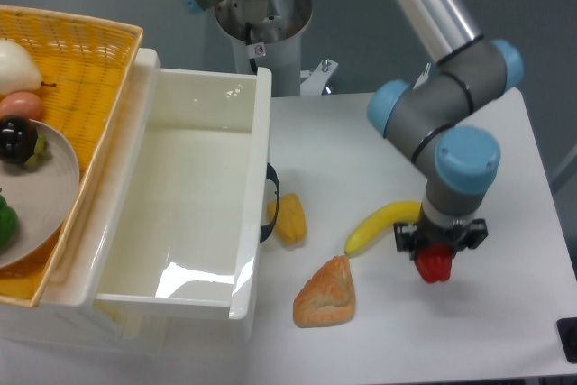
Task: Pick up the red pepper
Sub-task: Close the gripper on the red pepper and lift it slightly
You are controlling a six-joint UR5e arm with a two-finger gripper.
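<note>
At the far left a wicker basket (86, 51) is seen, holding a grey plate (54, 191) with a dark fruit, a green item and pale and reddish fruits that are only partly in view. Just right of it a white bin (194, 214) stands open on the desk (361, 340). Against the bin's right wall a yellow pepper (290, 218) lies, and nearer the camera a wedge of bread (326, 293) is set. Further right a banana (379, 225) curves up toward the arm, its right end passing close beside or behind the pincer; touching cannot be told.

At the right the pepper (435, 263) is found directly under the pincer (438, 242), between its fingers, with its upper part hidden by the dark finger housing and its red body showing below. No offset to either side is seen, so the relation on which the coming move turns is judged to be purely vertical: the pepper lies straight below the wrist. Its long axis appears upright, though the stem cannot be made out. The fingers seem to be clamped on the pepper, but from this high view it cannot be told for sure whether they grip it or only flank it. Whether the pepper rests on the desk or is already raised cannot be settled either.
</note>
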